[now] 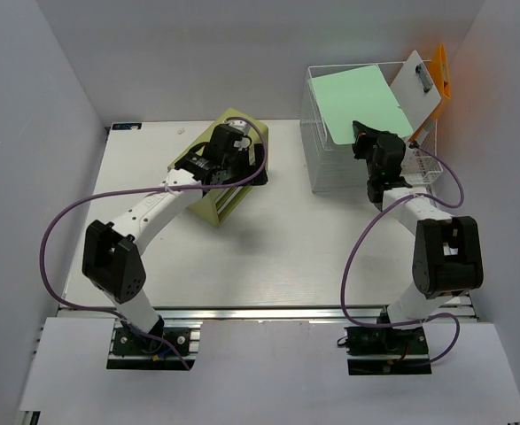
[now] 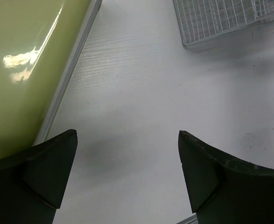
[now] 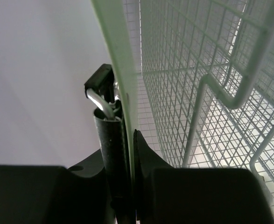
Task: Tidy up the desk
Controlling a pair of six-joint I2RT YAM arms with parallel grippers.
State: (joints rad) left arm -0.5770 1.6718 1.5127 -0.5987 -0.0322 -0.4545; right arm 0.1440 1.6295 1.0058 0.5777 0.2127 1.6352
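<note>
The white desk (image 1: 295,248) has a silver rail (image 1: 268,312) along its front edge. My left gripper (image 1: 240,175) hangs open and empty beside the olive-green drawer box (image 1: 208,202). In the left wrist view the gripper (image 2: 127,135) is over bare desk (image 2: 141,84), with the box (image 2: 20,70) at the left. My right gripper (image 1: 368,143) is at the white wire tray rack (image 1: 330,168). It is shut (image 3: 131,128) on the edge of a pale green clipboard (image 3: 115,42) next to its black clip (image 3: 101,86). The clipboard (image 1: 361,102) lies tilted on the rack's top.
A white clipboard (image 1: 417,84) and an orange sheet (image 1: 439,71) lean at the rack's back right. A small wire basket (image 1: 425,168) sits right of the rack. The rack's mesh (image 3: 197,70) fills the right wrist view, and its corner (image 2: 221,18) shows in the left wrist view. White walls enclose the desk.
</note>
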